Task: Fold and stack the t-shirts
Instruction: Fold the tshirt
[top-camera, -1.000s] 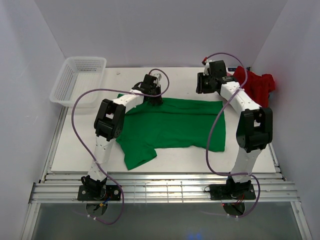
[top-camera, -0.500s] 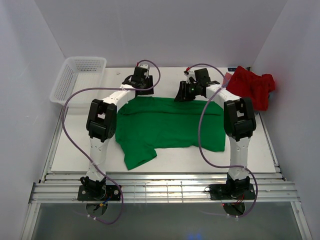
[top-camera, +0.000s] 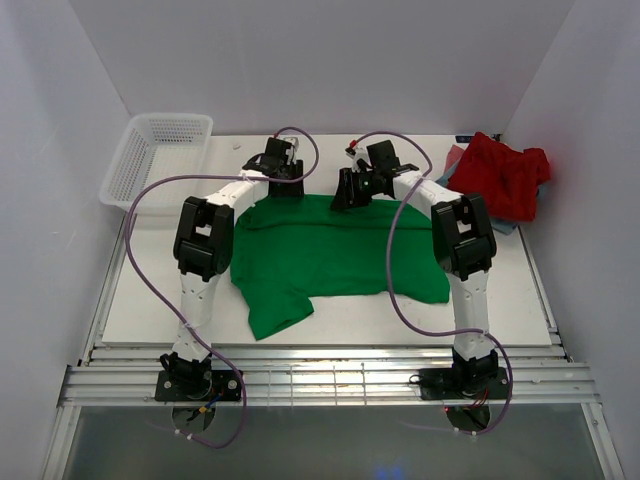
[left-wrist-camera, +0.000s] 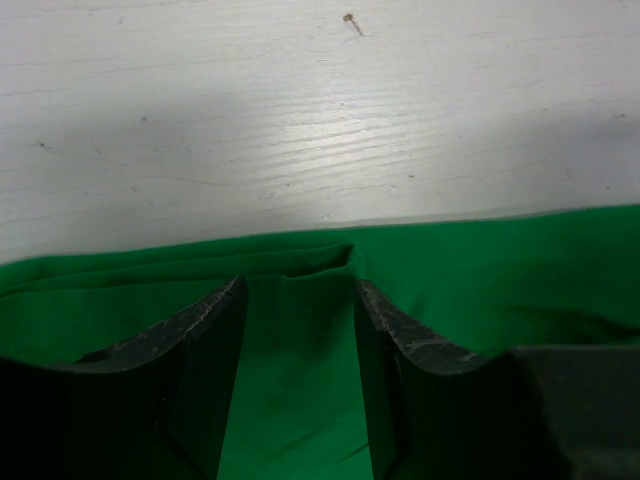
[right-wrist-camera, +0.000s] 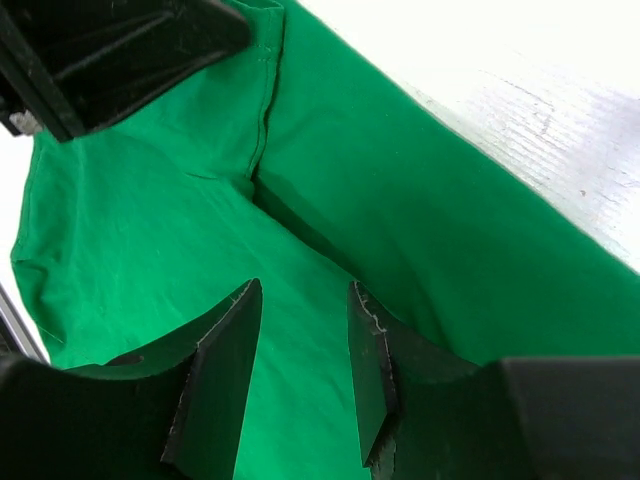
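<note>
Edges first, from above: the green t-shirt lies spread on the white table. Its far edge runs roughly straight beneath both of my pincers, and one sleeve pokes out toward the near left. My left pincer sits at that far edge, left of middle. My right pincer is near it, right of middle, and the two do not touch. The red t-shirt is bunched in the far right corner, apart from the green one, with a strip of blue-grey cloth showing under it. The mesh basket stands at the far left corner. Bare table lies between the green far edge and the back wall, and again along the near side.

From my left wrist, my two fingers stand apart, open. Green cloth lies flat between them and neither pinches it. The hem crosses just ahead of the fingertips with a small fold in it, and beyond it is bare table.

From my right wrist, my fingers are parted as well, open and gripping nothing. Green cloth fills the gap below them. A crease runs away diagonally, and the cloth's edge meets white table at the upper right.
</note>
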